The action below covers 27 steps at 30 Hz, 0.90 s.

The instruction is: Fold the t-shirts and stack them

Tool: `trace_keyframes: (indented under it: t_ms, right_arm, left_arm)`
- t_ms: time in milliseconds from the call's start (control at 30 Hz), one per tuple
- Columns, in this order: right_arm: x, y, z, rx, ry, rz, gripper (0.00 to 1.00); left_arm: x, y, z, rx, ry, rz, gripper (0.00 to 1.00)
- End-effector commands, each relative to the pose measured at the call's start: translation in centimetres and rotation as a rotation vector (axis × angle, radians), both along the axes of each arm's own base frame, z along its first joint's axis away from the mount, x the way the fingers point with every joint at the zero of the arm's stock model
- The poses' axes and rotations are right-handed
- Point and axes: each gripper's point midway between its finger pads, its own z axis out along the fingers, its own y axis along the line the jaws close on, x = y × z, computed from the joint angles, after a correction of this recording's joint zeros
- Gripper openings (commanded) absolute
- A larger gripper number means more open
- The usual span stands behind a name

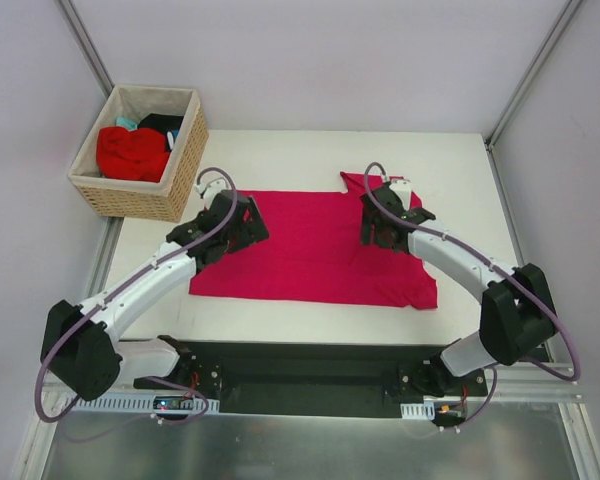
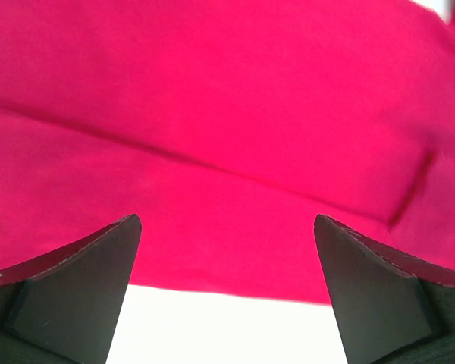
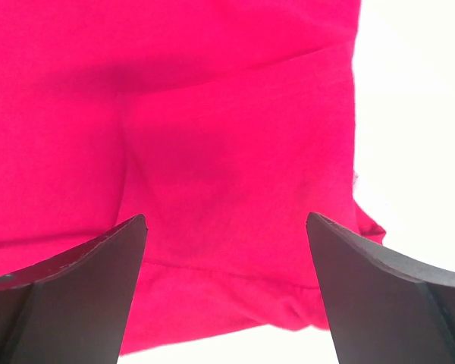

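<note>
Top external | pink shirt (image 1: 310,255) flat on table (image 1: 280,160) | left gripper (image 1: 248,225) spread wide, left edge | right gripper (image 1: 378,228) spread wide, right side

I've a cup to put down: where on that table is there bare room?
Widest: the strip of table beyond the crimson t-shirt, between the wicker basket and the far right corner. A narrower strip runs along the shirt's near hem. Crowded: the shirt's left and right sides, where the left gripper and right gripper hover open.
</note>
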Motion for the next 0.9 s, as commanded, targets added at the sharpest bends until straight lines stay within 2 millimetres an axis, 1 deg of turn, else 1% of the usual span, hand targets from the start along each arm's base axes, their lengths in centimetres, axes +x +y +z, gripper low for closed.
trace_keyframes:
  t_ms: [0,33,67,100,133,167,200,233,267,300,333,367,400,433,467,500,533,567,600,633,667,700,733,767,800,833,867]
  right_arm:
    - [4.1,-0.9,3.1,0.088,-0.083,-0.06,0.91]
    - [5.5,-0.4,4.4,0.118,-0.108,-0.053,0.91]
    - [6.4,-1.2,4.7,0.115,-0.11,-0.074,0.91]
    - [7.3,-1.4,5.4,0.113,-0.12,-0.071,0.91]
    - [8.7,-1.0,5.6,0.123,-0.118,-0.065,0.91]
    - [9.8,-1.8,6.1,0.126,-0.124,-0.085,0.91]
    - [10.4,-2.2,6.1,0.115,-0.111,-0.089,0.91]
    - [11.2,-2.3,5.8,0.12,-0.101,-0.091,0.91]
    - [12.8,-2.6,5.7,0.134,-0.1,-0.105,0.91]
    - [13.5,-2.5,5.1,0.15,-0.089,-0.1,0.91]
    - [14.2,-2.0,4.8,0.186,-0.078,-0.082,0.91]
    - [15.4,-2.4,4.0,0.196,-0.068,-0.086,0.91]
    - [15.9,-1.9,3.7,0.223,-0.057,-0.065,0.91]
    - [16.4,-2.6,3.4,0.226,-0.055,-0.078,0.9]
    - [16.9,-2.8,2.7,0.226,-0.044,-0.084,0.9]
    - [17.3,-2.7,2.4,0.25,-0.042,-0.073,0.89]
    - [17.7,-3.5,2.1,0.266,-0.037,-0.096,0.89]
    - [18.0,-3.7,1.7,0.28,-0.029,-0.106,0.88]
    - [18.5,-3.6,1.7,0.317,-0.038,-0.101,0.87]
    - [18.8,-4.2,1.7,0.339,-0.043,-0.118,0.86]
    - [19.3,-4.3,1.8,0.353,-0.057,-0.121,0.86]
    - [19.5,-4.3,1.8,0.365,-0.06,-0.116,0.83]
    - [19.9,-4.6,2.1,0.364,-0.075,-0.115,0.83]
    - [20.1,-4.5,2.2,0.362,-0.077,-0.107,0.81]
    - [20.5,-4.3,2.6,0.367,-0.085,-0.093,0.78]
    - [20.7,-4.2,2.8,0.37,-0.092,-0.084,0.77]
    - [21.0,-4.1,3.0,0.371,-0.101,-0.073,0.75]
  left_arm:
    - [2.5,3.9,0.0,0.059,0.045,0.088,0.99]
    - [3.2,4.3,0.1,0.064,0.039,0.098,0.99]
    - [4.0,4.6,0.1,0.081,0.044,0.103,0.99]
    - [4.7,5.3,0.0,0.081,0.052,0.122,0.99]
    - [5.5,5.3,0.4,0.078,0.047,0.129,0.99]
    - [6.2,5.4,-0.5,0.085,0.068,0.136,0.99]
    - [6.9,5.6,-0.7,0.081,0.074,0.142,0.99]
    - [7.8,5.4,-0.4,0.066,0.065,0.14,0.99]
    - [8.7,5.2,-1.3,0.08,0.078,0.139,0.99]
    - [9.3,5.3,-1.6,0.087,0.08,0.142,0.99]
    - [10.4,5.5,-1.2,0.083,0.068,0.153,0.99]
    - [11.2,5.5,-2.2,0.09,0.085,0.156,0.99]
    - [11.8,5.6,-2.4,0.087,0.087,0.164,0.99]
    - [12.7,5.8,-2.8,0.068,0.099,0.172,0.99]
    - [13.4,5.9,-2.8,0.056,0.089,0.178,0.99]
    - [13.9,6.1,-2.9,0.05,0.088,0.183,0.99]
    - [14.6,6.6,-3.2,0.038,0.092,0.198,0.99]
    - [15.1,6.7,-3.3,0.02,0.089,0.201,0.99]
    - [15.9,6.8,-3.1,-0.002,0.069,0.205,0.99]
    - [16.7,7.5,-3.5,-0.025,0.071,0.23,0.99]
    - [17.1,7.5,-3.7,-0.049,0.074,0.23,0.99]
    - [17.9,7.8,-3.3,-0.063,0.052,0.242,0.99]
    - [18.4,8.1,-3.9,-0.067,0.058,0.252,0.99]
    - [18.9,8.7,-4.0,-0.074,0.056,0.266,0.99]
    - [19.9,8.9,-3.4,-0.086,0.029,0.27,0.99]
    - [20.4,9.0,-4.0,-0.093,0.036,0.276,0.99]
    - [20.9,9.3,-4.1,-0.114,0.038,0.279,0.99]
